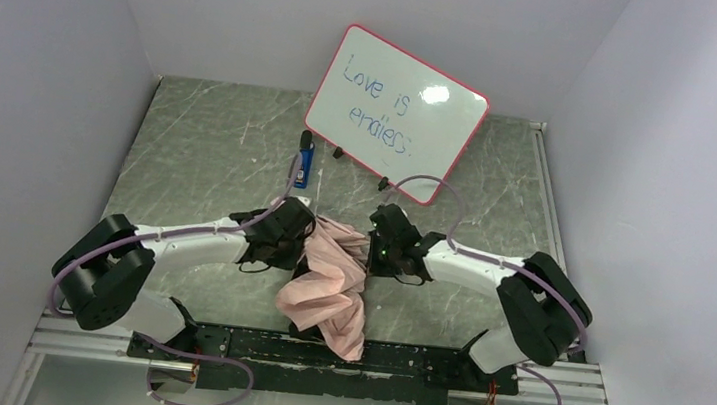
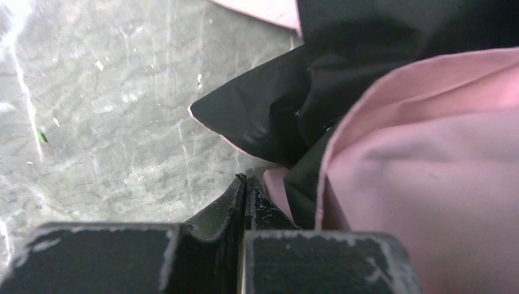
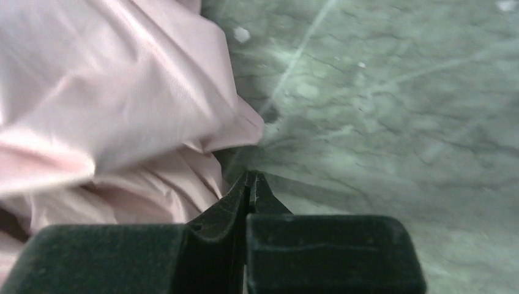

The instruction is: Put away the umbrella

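The umbrella (image 1: 331, 280) lies collapsed as a crumpled pale pink bundle on the marbled grey table (image 1: 200, 146), between the two arms and reaching toward the near edge. My left gripper (image 1: 296, 231) sits at its left side and my right gripper (image 1: 378, 235) at its right side. In the left wrist view the left gripper (image 2: 246, 180) is shut with nothing between its jaws; pink fabric (image 2: 428, 171) and its black underside (image 2: 263, 116) lie just right of the tips. In the right wrist view the right gripper (image 3: 251, 177) is shut and empty, with the pink fabric (image 3: 110, 110) to its left.
A red-framed whiteboard (image 1: 396, 114) with blue writing leans at the back. A blue marker (image 1: 305, 160) lies in front of it, next to small black bits (image 1: 338, 152). Grey walls close in the left, back and right. A metal rail (image 1: 566, 385) runs along the near edge.
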`<state>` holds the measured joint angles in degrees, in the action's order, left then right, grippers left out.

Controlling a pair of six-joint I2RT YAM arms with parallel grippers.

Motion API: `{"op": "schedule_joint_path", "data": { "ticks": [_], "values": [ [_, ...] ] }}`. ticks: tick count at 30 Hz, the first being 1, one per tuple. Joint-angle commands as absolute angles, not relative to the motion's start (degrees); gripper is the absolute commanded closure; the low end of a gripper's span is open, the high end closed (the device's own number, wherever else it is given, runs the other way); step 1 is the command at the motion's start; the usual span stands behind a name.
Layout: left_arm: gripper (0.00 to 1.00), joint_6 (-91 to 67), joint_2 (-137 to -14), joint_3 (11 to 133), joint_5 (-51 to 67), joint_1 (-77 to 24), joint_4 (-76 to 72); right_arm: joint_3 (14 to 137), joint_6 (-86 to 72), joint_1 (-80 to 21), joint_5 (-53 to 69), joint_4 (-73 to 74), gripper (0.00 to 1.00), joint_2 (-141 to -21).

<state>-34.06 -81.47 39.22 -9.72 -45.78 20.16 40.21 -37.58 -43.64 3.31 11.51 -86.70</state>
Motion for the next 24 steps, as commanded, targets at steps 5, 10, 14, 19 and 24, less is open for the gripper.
{"op": "schedule_joint_path", "data": {
  "ticks": [5,10,14,19,24],
  "values": [
    [0.95,-33.9,-74.8,47.5,-22.1,-46.7,28.5,41.4,-37.0,-43.7,-13.8,24.8,0.94,-76.4],
    [0.91,-32.0,-68.5,49.1,-26.8,-46.0,31.1,42.5,-35.1,-43.5,-15.8,28.1,0.87,-70.0],
    [0.88,-29.4,-66.3,50.2,-29.5,-45.8,32.3,42.5,-30.8,-43.6,-11.3,26.8,0.65,-66.2],
    [0.80,-22.2,-63.2,50.1,-24.3,-45.8,27.3,40.3,-27.7,-43.5,-3.7,20.6,0.50,-62.9],
    [0.72,-21.7,-63.0,50.5,-24.1,-45.7,26.7,40.3,-27.7,-43.5,2.8,16.4,0.45,-63.1]
  ]
}}
